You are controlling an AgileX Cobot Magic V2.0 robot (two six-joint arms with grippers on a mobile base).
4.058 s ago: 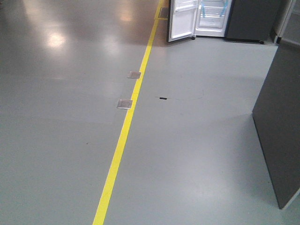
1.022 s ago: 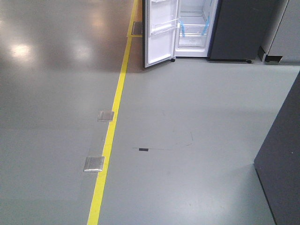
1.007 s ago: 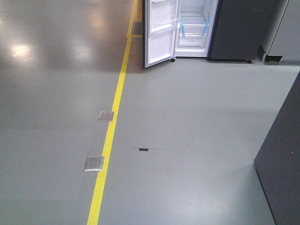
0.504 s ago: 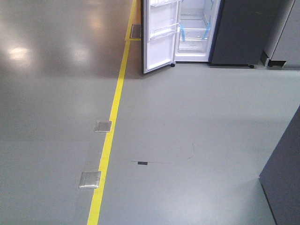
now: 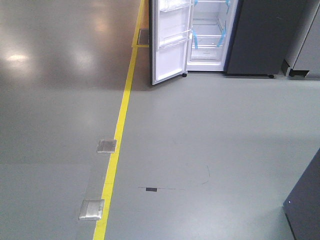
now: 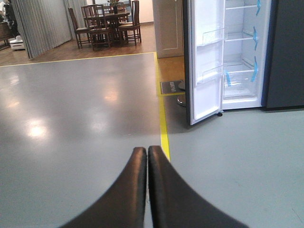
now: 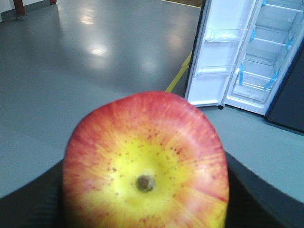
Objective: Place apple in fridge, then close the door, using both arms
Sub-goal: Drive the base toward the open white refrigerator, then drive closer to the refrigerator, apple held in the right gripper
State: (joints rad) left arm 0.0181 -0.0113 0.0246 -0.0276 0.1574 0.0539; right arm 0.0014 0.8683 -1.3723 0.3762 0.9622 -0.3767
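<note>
The apple (image 7: 142,142), red with a yellow centre, fills the right wrist view. My right gripper (image 7: 145,190) is shut on it, and a black finger shows on each side. The fridge (image 5: 210,40) stands open across the floor at the top of the front view, showing white walls, glass shelves and blue tape strips. Its door (image 5: 170,45) is swung out to the left, with clear bins on its white face. Both wrist views also show the fridge (image 6: 242,57) (image 7: 266,52) and the door (image 6: 206,61) (image 7: 218,52) some way ahead. My left gripper (image 6: 147,151) is shut and holds nothing.
A yellow floor line (image 5: 120,125) runs toward the fridge's left side, with two metal floor plates (image 5: 107,146) beside it. A dark grey block (image 5: 305,210) juts in at lower right. A grey cabinet (image 5: 305,45) stands right of the fridge. A table with chairs (image 6: 109,21) is far back left.
The front view has moved closer to the fridge. It now looks larger and more central, while the floor plates and the black floor mark have slid down the frame.
</note>
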